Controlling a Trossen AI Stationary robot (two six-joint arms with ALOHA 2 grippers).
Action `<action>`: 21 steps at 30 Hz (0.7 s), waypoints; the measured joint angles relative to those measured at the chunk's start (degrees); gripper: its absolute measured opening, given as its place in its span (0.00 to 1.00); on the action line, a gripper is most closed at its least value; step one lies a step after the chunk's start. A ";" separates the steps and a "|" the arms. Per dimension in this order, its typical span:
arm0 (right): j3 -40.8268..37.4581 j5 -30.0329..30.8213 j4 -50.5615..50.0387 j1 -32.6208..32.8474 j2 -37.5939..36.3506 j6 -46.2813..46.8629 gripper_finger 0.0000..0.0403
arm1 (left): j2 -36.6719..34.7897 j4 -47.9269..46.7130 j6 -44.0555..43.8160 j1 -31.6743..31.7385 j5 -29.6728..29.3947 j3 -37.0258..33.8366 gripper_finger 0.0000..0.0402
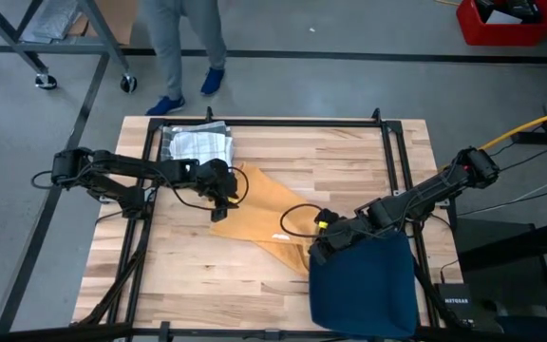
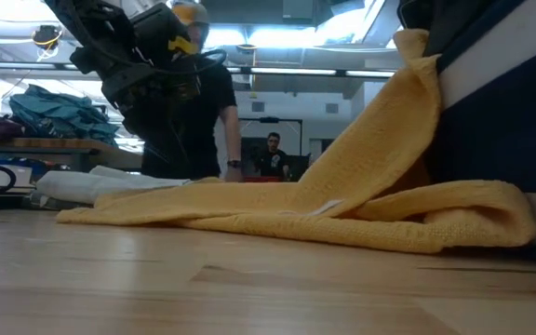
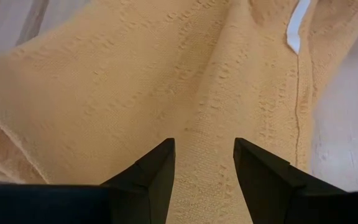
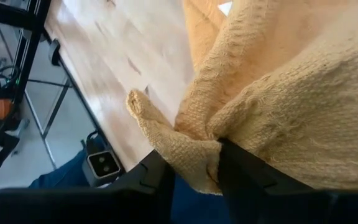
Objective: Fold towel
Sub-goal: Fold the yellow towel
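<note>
Fingers of the right gripper [image 4: 194, 168] are pinched shut on a bunched corner of the yellow towel [image 1: 259, 214]. You can see the cloth squeezed between the two dark tips in the right wrist view. I think it grips the corner so it can lift that end and bring it over the rest of the towel to make a fold. In the low view, the held end stands up high like a little tent while the other part lies flat on the table [image 1: 349, 161].

The left gripper [image 3: 204, 171] has its fingers apart, and nothing is between them. It hovers right over the towel, pointing down at the cloth. A white tag [image 3: 298, 25] shows on the towel a bit ahead of it. My guess is that this gripper is getting ready to grab the other end, or to press it down so the towel does not slide.

The towel lies near the middle of the table, a bit crooked, stretching from one gripper to the other. A stiff dark blue object stands at the near edge by the right gripper, and the towel end rests against it. A grey checked cloth [image 1: 198, 144] sits folded at the far left corner.

The left arm reaches in low from the left side. The right arm comes in slanting from the right, bent down to the towel. A person [image 1: 183, 43] stands past the far edge.
</note>
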 joint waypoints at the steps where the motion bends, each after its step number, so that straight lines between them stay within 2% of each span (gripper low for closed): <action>1: 0.00 0.38 -0.19 0.00 -0.02 -0.09 0.29 | 0.00 -0.04 0.00 0.00 -0.01 0.00 0.39; 8: -0.01 0.34 0.12 -0.02 0.00 0.07 0.29 | 0.00 -0.02 0.00 0.00 0.00 0.00 0.39; 11: -0.15 -2.37 3.39 -0.02 0.16 0.47 0.35 | 0.00 -0.02 0.00 0.00 0.00 0.00 0.39; 14: -0.15 -3.79 3.99 -0.02 0.16 0.57 0.49 | 0.00 -0.03 0.00 0.00 0.00 0.00 0.39; 21: -0.15 -6.00 7.27 -0.02 0.16 -0.46 0.88 | 0.00 -0.04 0.00 0.00 0.00 0.00 0.39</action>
